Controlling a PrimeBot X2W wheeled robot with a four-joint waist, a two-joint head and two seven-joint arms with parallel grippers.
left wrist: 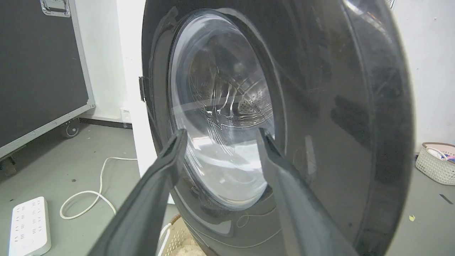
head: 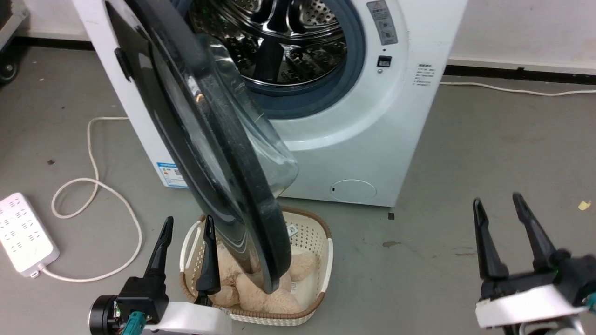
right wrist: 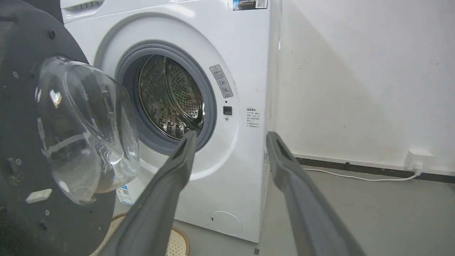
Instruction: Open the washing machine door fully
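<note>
While the washing machine door (head: 253,186) stands swung out from the left side of the white machine (head: 372,116), nearly edge-on to the head camera, its glass bowl bulges right toward the open steel drum (head: 288,42). The left gripper (head: 188,219) hangs near the door's glossy outer face, fingers spread and holding nothing, above a pale basket (head: 326,251) of plush toys. The right gripper (head: 496,199), likewise released and empty, hovers over the grey floor at the near right, well apart from the door.
</note>
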